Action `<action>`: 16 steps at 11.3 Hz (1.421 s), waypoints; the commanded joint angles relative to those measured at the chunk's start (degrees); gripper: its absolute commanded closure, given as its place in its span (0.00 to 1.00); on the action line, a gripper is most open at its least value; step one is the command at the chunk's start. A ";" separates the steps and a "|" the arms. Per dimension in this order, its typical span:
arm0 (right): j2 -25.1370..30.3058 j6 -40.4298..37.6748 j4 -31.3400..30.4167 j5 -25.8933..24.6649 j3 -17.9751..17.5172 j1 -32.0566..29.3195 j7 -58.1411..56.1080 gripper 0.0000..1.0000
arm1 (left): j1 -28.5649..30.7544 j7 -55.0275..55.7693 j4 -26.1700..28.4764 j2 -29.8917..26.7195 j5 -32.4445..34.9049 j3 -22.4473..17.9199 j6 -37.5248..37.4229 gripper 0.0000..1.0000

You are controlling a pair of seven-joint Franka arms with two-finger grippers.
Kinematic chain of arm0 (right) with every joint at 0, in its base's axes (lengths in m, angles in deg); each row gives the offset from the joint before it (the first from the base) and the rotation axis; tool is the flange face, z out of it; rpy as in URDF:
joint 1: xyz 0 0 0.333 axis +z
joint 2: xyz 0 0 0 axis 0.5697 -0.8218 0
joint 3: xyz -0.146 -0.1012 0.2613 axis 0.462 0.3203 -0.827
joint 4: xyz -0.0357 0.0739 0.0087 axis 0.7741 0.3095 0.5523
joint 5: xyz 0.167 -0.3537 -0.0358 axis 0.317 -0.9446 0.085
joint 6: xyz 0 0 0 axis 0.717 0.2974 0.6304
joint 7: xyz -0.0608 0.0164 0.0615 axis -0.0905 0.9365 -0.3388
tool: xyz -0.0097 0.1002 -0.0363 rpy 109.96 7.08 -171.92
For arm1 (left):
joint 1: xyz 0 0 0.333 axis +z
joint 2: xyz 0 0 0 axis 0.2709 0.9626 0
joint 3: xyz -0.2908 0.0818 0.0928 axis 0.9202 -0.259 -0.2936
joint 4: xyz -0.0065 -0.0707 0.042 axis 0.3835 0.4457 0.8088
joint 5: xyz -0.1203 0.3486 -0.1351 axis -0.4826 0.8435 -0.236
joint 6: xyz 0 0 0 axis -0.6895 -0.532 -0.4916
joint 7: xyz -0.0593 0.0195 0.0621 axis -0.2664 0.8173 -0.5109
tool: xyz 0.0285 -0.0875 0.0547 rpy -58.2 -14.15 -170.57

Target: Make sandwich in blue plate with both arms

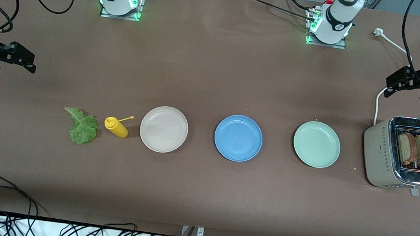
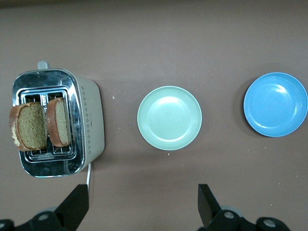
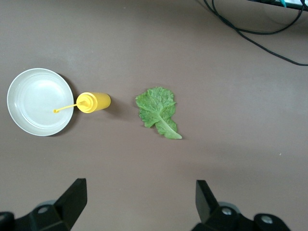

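Five items lie in one row across the brown tabletop [image 1: 215,75]. From the right arm's end to the left arm's end: a lettuce leaf [image 1: 82,126], a yellow squeeze bottle [image 1: 116,126] standing upright, a beige plate [image 1: 164,129], the blue plate [image 1: 238,138] and a pale green plate [image 1: 316,144]. All three plates are bare. A toaster [image 1: 399,153] stands at the left arm's end of the row, with two bread slices [image 1: 417,149] upright in its slots, one per slot. The bottle stands between the leaf and the beige plate; its thin nozzle points toward that plate, and in the right wrist view the tip appears over the plate rim. A white power cord [image 1: 378,101] runs from the toaster toward the robot bases.

The left gripper [image 1: 403,82] hangs in the air over the tabletop beside the toaster, fingers spread wide, holding nothing. The right gripper [image 1: 17,57] hangs over bare tabletop at the right arm's end, away from the leaf, fingers likewise spread wide and touching nothing. No item stands between the blue plate and either neighbouring plate.
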 commanded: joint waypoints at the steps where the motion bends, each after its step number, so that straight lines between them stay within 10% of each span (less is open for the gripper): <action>1: 1.32 -1.30 0.34 -1.07 0.14 -0.22 0.41 0.00 | -0.30 -1.17 -1.56 0.57 1.31 -0.06 -1.42 0.00; 16: 0.97 -0.69 0.34 -2.92 -0.30 0.04 0.58 0.00 | -0.48 -1.17 -1.74 0.75 1.22 1.26 -2.56 0.00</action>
